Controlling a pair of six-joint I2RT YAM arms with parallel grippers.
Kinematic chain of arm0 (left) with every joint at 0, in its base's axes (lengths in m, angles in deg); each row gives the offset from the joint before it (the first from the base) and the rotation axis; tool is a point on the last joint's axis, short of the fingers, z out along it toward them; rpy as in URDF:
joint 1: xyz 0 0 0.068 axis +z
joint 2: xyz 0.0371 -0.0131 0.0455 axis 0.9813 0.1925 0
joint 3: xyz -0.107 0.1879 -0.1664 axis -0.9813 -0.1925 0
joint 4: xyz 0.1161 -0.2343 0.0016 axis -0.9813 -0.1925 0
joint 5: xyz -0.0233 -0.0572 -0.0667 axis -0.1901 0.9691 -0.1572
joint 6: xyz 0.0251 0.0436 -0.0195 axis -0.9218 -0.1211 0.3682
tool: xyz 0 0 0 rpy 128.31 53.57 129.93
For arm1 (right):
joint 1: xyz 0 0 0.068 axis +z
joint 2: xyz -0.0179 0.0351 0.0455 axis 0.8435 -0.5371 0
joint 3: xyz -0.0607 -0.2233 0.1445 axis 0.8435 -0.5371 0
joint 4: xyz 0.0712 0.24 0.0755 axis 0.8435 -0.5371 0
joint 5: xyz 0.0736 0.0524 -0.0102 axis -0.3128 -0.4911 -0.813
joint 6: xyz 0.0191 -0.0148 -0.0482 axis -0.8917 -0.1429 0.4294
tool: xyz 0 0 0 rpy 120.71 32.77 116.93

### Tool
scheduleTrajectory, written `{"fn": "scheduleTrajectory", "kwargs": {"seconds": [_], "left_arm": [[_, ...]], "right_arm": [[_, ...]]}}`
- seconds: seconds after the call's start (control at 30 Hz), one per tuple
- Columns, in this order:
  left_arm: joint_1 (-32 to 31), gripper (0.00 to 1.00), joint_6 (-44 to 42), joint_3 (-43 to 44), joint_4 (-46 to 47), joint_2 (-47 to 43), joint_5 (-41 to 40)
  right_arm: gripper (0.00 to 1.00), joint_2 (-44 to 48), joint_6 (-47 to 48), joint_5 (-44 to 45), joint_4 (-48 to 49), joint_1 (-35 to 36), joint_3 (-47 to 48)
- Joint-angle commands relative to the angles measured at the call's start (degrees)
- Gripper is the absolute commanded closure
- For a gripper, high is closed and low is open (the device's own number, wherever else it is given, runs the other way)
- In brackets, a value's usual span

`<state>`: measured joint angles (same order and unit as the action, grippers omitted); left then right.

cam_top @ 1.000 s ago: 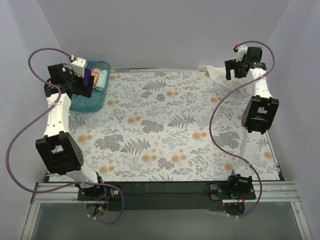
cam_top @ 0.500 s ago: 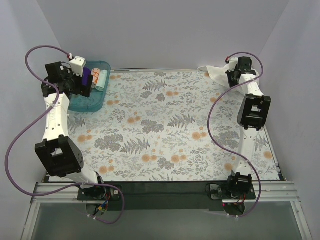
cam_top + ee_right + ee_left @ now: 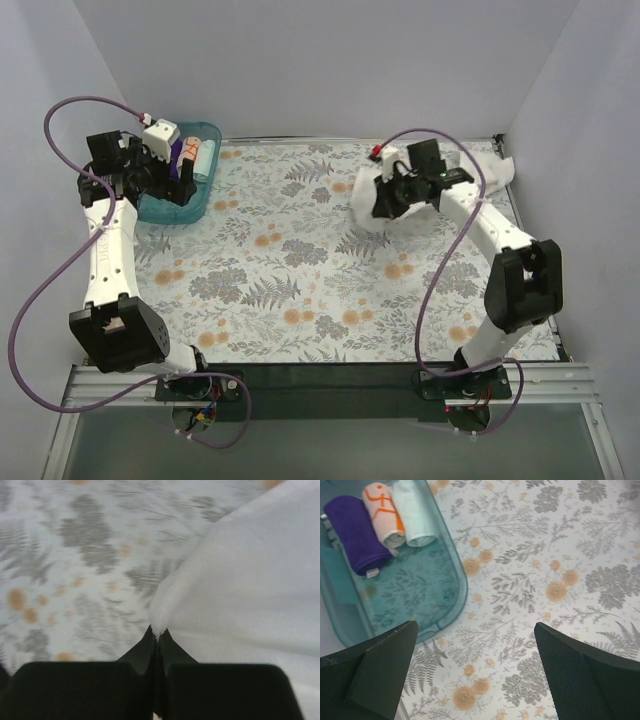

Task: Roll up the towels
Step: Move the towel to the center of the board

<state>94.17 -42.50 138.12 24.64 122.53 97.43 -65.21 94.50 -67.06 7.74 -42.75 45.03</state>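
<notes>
Right claw (image 3: 156, 630): shut tight, pinches only a thin corner of white towel (image 3: 240, 580); may slip out under drag, bunching cloth.

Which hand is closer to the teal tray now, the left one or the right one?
Left. The left hand hovers open over the teal tray. The right hand is far across the floral sheet, shut on the white towel.

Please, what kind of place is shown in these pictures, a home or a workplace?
Probably a robot test cell, not a home. Plain white walls box in the work area, the left arm and right arm are bolted to a metal rail at its near edge, and a floral sheet covers it.
</notes>
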Motion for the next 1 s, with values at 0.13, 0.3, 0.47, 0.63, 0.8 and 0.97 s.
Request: {"fn": "scheduleTrajectory", "kwargs": {"seconds": [0.13, 0.3, 0.47, 0.63, 0.8, 0.97], "left_arm": [[-0.15, 0.02, -0.56, -3.38, -7.09, -3.92, 10.14], [-0.06, 0.02, -2.93, -2.85, -9.37, -2.78, 13.38], [-7.16, 0.14, -7.42, -9.52, -10.61, -3.82, 10.87], [-14.47, 0.35, -13.30, -17.35, -10.52, -5.50, 6.89], [-17.89, 0.54, -18.66, -21.48, -15.35, -1.30, 8.39], [-20.01, 0.54, -20.25, -25.00, -15.53, 0.21, 4.61]], "right_arm": [[0.53, 4.17, -10.96, -17.00, 2.09, 25.47, -9.89], [0.01, 8.21, -5.32, -16.03, -3.35, 17.97, -3.83], [0.09, 6.99, 1.01, -4.27, -8.62, 8.01, -1.01], [0.17, 2.86, 5.93, 5.84, -9.16, -2.53, 2.06], [0.24, -5.40, 8.04, 7.08, -9.16, -7.81, 9.44], [0.28, -15.93, 7.53, 8.23, -8.90, -8.79, 19.54]]}}
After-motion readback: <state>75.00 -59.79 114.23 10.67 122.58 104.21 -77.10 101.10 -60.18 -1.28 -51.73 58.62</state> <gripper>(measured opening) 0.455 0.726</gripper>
